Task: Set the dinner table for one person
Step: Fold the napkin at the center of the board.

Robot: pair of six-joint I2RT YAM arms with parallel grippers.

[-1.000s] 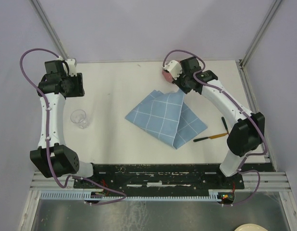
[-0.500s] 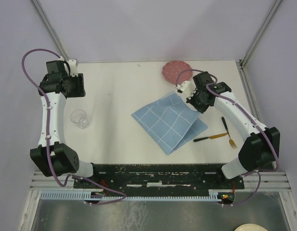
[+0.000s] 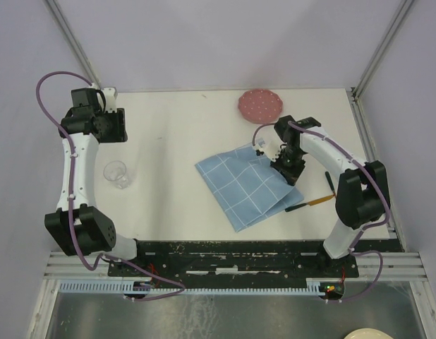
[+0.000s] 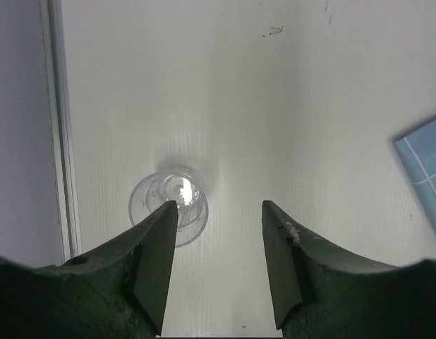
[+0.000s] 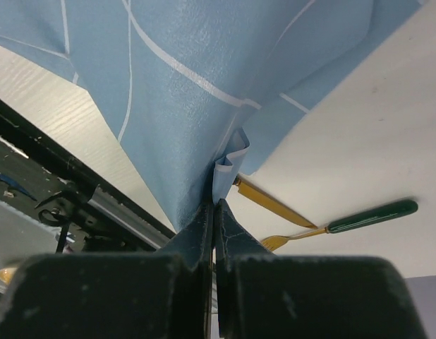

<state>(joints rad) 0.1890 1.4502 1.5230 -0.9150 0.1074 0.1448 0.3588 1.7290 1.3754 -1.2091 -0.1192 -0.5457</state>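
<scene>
The dinner table (image 3: 176,134) is a wide white top. On it a blue grid-patterned placemat (image 3: 246,187) lies partly folded, right of centre. My right gripper (image 3: 285,168) is shut on a bunched edge of this cloth (image 5: 183,85), its fingertips (image 5: 216,203) pinching a fold low over the table. A gold knife (image 5: 264,201) and a green-handled fork (image 5: 359,220) lie just beyond the cloth. My left gripper (image 4: 219,212) hangs open and empty at the back left, above a clear glass (image 4: 168,206).
A pink speckled plate (image 3: 259,104) sits at the back right of the table. The knife (image 3: 306,203) lies by the placemat's right corner, close to the right arm. The glass (image 3: 117,174) stands alone on the left. A black rail runs along the near edge.
My right gripper has dragged the placemat from the back near the pink plate toward the near right. The plate is now uncovered. The left arm has not moved.
</scene>
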